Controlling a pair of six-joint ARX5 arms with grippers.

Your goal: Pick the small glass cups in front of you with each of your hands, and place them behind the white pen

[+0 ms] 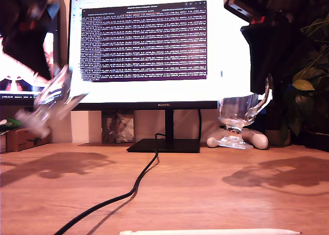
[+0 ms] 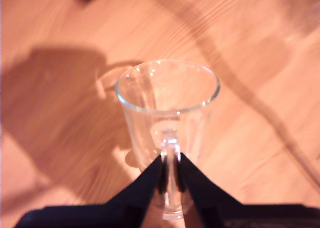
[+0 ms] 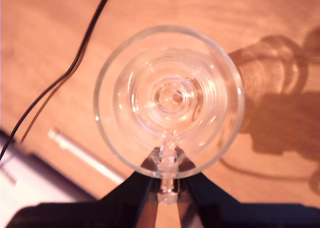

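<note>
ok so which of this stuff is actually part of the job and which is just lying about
Job in hand:
first cup
second cup
pen

Just lying about:
monitor
cable
controller
plant

Wooden desk (image 1: 205, 194) — warm light; monitor (image 1: 144, 44) behind; plant (image 1: 308, 80).

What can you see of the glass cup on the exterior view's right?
The glass cup is a clear mug with a loop handle, a short stem and a round foot. It is empty and upright, and looks lifted off the wooden table. My second claw is shut on its handle. Nothing else appears to touch it.
</note>
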